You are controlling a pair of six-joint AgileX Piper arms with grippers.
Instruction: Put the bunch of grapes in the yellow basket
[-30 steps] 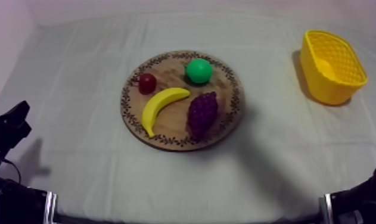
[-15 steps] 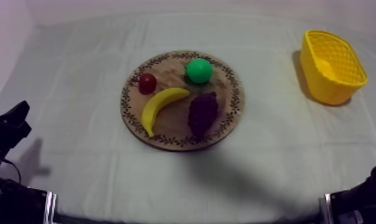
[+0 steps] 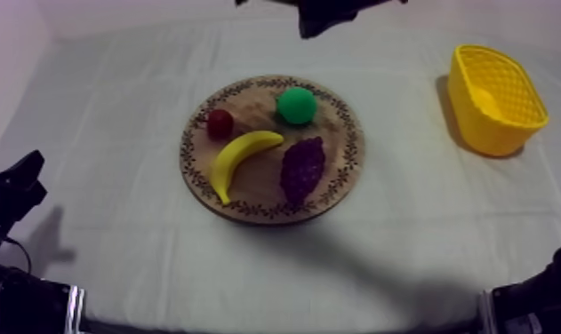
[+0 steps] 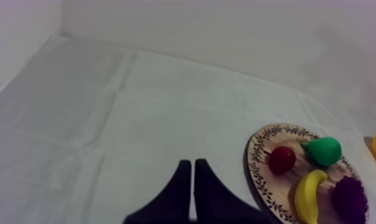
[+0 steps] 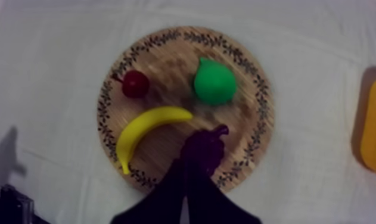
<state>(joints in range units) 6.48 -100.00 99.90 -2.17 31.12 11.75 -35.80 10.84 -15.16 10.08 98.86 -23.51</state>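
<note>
Right gripper [image 5: 185, 170] is hovering, fingers pressed together on nothing, above the bunch of grapes [image 5: 205, 149] on the wooden board [image 5: 249, 119]; it's looking light and knobbly, probably best pinched across its middle.

The board [image 3: 192, 169] lies in the middle of the surface [image 3: 106, 133]. The pear [image 3: 296, 105] sits on the board's far part and the small red fruit [image 3: 219, 123] on its far left. The banana [image 3: 239, 160] lies on its near left, and the bunch of grapes [image 3: 302, 169] on its near right. The basket [image 3: 476, 120] stands well to the board's right, apart from it.
</note>
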